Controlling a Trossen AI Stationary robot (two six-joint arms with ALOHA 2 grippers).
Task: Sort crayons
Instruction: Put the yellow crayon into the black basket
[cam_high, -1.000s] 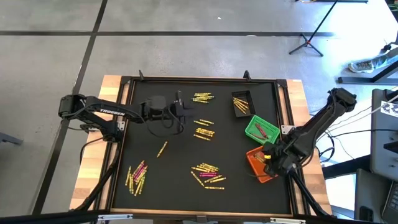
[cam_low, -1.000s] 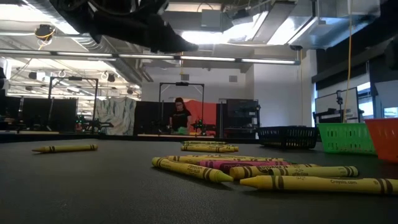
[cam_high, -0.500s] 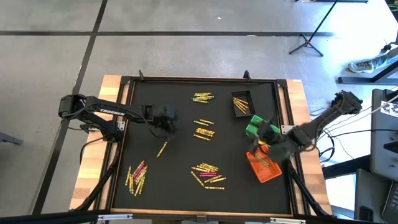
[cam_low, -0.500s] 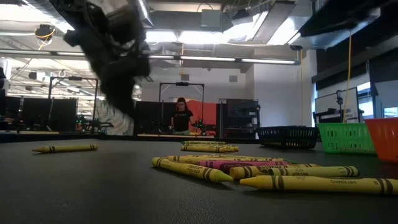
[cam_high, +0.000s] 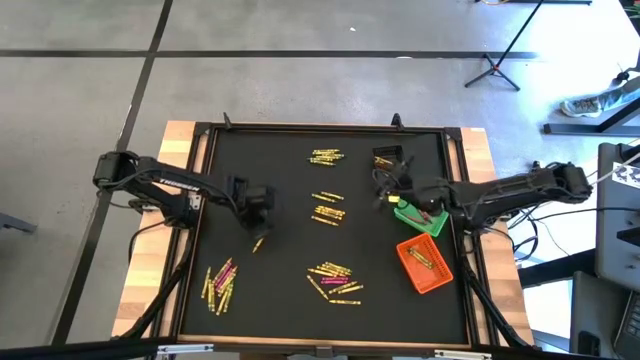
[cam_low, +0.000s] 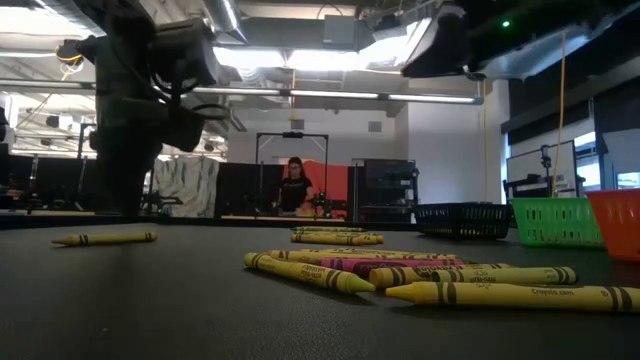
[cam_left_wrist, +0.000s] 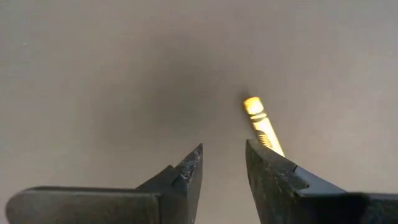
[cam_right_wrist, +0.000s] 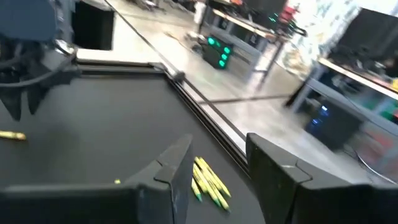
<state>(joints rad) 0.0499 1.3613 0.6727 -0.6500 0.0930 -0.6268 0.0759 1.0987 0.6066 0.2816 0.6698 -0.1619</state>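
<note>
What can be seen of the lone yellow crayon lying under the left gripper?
The lone crayon is a thin yellow stick with a paper wrapper bearing darker bands near its end. It lies flat on the black table mat, slanted, apart from every other crayon. The left gripper hangs just above it with fingers apart, one finger hiding part of its length. No contact is visible.

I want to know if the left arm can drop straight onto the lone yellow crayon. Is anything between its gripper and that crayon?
Nothing visible. The left gripper hangs open just over the lone crayon, with only bare black mat between them.
</note>
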